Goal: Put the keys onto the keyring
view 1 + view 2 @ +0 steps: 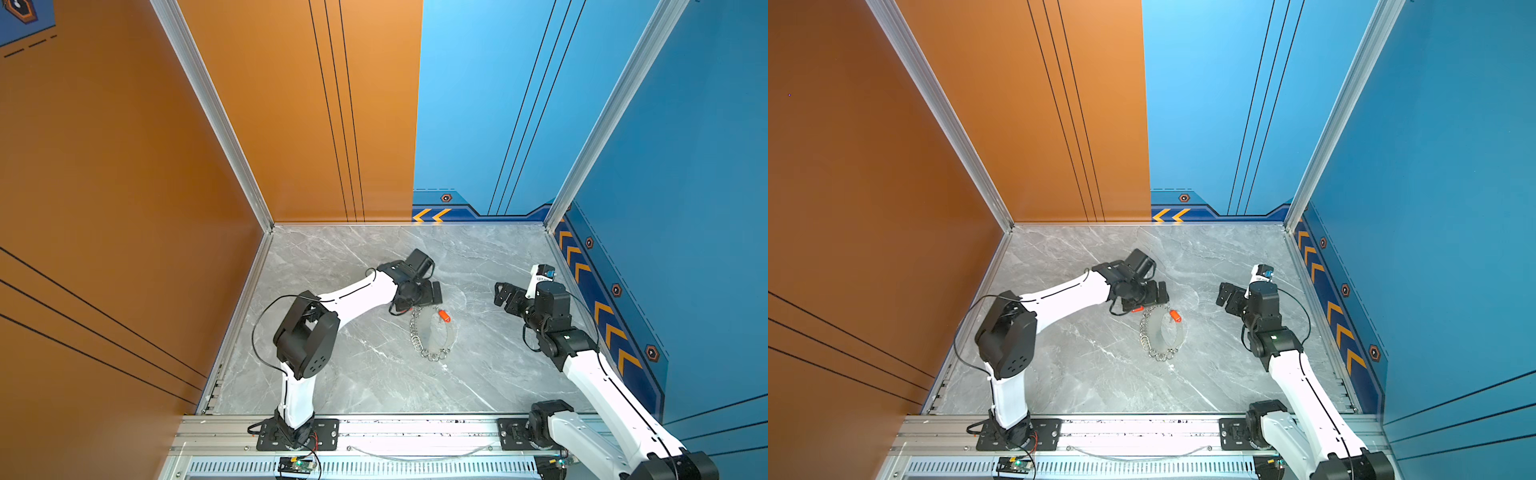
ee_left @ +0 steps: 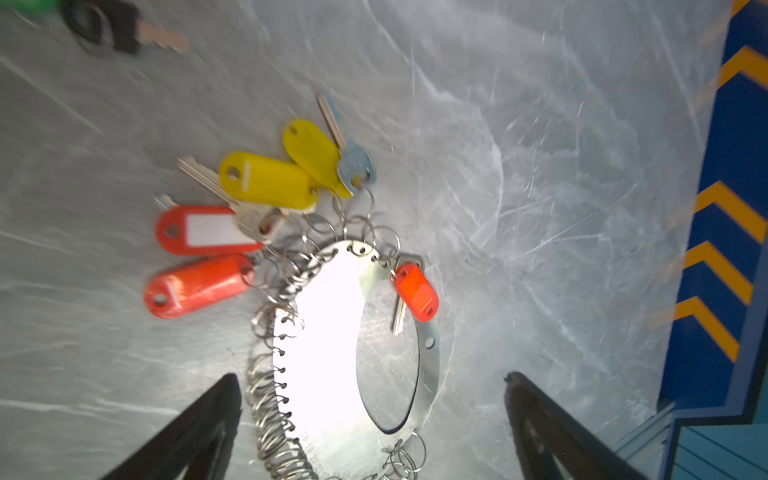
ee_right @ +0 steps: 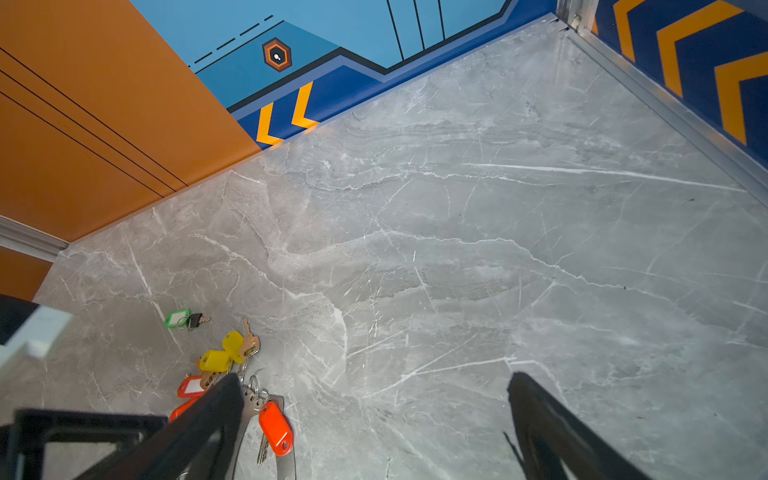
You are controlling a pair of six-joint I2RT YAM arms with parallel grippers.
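Left wrist view: left claw (image 2: 372, 377) hovers spread-jawed over the keyring (image 2: 324, 332).

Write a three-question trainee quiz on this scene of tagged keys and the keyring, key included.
1. True or false: the right gripper is shut on a key.
2. How many yellow plastic tags lie beside the shiny silver metal keyring band?
3. Which key lies apart from the band? A: the black-headed key with the green plastic tag; B: a yellow-tagged one; C: a red-orange-tagged one.
Key: 1 false, it is open and empty. 2 two. 3 A.
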